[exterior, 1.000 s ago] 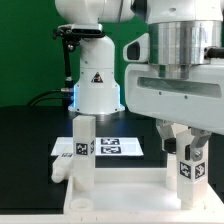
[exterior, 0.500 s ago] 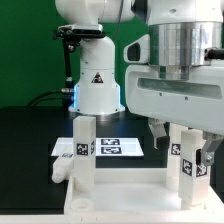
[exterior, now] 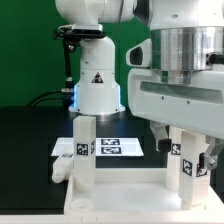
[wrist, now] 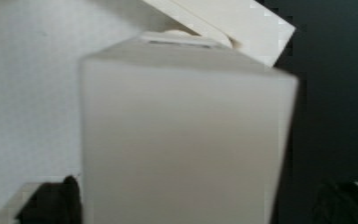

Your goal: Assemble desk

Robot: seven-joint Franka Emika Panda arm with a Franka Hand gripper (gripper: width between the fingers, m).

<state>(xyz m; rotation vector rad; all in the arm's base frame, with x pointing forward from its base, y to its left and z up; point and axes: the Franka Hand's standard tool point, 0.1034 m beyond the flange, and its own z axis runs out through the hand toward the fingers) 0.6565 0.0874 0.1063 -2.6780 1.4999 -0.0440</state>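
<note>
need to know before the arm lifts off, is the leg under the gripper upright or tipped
Upright: in the exterior view the leg stands vertical on the tabletop's corner, parallel to the other leg.

Marker board (exterior: 118, 146) flat on black table (exterior: 25, 135), tags facing up; green backdrop (exterior: 25, 50) behind.

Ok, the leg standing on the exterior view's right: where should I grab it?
Take the leg by its upper half, straight down from above, jaws on two opposite flat faces. It is a square bar standing upright on the tabletop, top end free, and the open gripper straddles it.
</note>
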